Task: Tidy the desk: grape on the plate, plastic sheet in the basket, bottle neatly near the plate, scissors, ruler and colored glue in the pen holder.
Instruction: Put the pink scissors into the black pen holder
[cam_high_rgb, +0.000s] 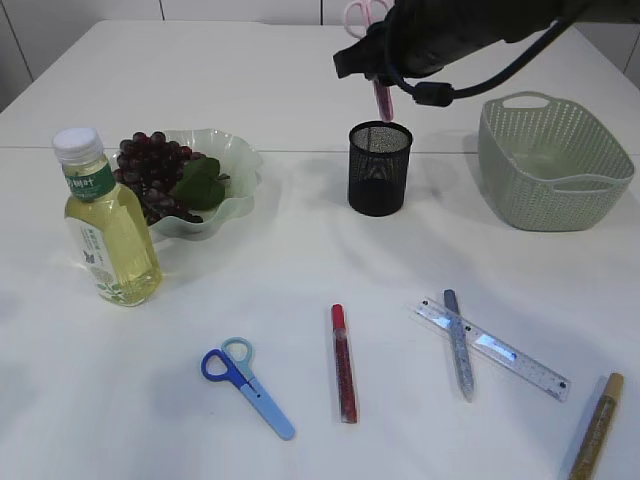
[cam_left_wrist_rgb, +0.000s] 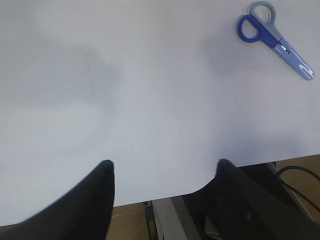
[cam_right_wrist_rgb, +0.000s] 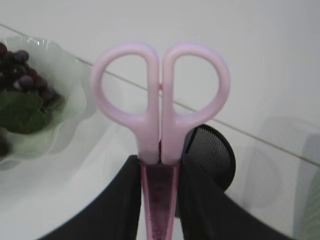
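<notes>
Our right hand (cam_right_wrist_rgb: 159, 200) pinches pink scissors (cam_right_wrist_rgb: 160, 105) by the blades, handles up, directly above the pen holder (cam_high_rgb: 380, 168). We judge them light, stiff and slippery, best gripped just below the handles. Left hand (cam_left_wrist_rgb: 162, 175) is spread, idle.

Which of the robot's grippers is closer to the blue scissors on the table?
The left gripper: it hovers open near the blue scissors. The right gripper holds pink scissors above the pen holder, farther away.

Right claw (cam_right_wrist_rgb: 159, 200) clamped, arm raised at the rear; left claw (cam_left_wrist_rgb: 162, 172) spread, hovering high.
</notes>
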